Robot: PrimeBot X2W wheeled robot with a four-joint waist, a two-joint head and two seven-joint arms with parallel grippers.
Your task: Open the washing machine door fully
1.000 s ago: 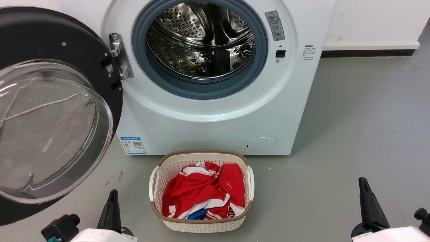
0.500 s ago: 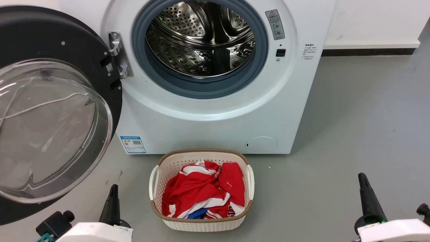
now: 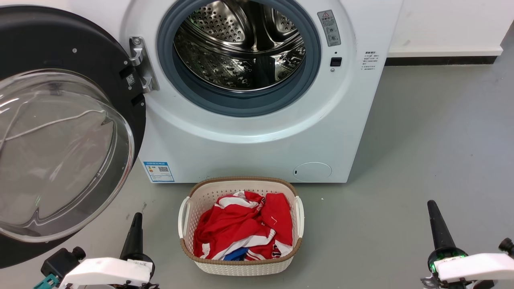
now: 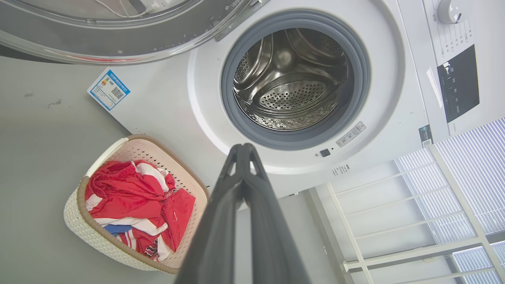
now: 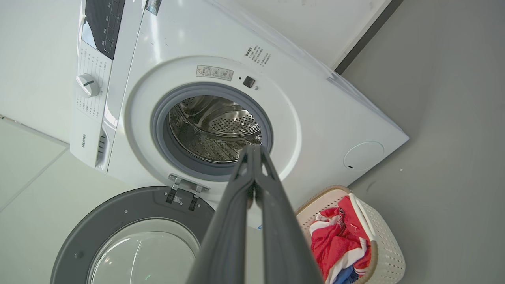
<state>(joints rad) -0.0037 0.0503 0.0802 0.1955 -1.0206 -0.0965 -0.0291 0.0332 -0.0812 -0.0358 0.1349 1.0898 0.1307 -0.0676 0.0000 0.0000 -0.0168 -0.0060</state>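
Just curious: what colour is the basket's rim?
Brown rim, best seen in the head view.

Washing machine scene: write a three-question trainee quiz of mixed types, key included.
1. True or false: the washing machine door stands open.
2. What lies in the laundry basket? A towels; B red and white clothing; C nothing.
3. Fill in: the left end effector and right end effector both have their fingers ___, holding nothing.
Key: 1 true; 2 B; 3 shut.
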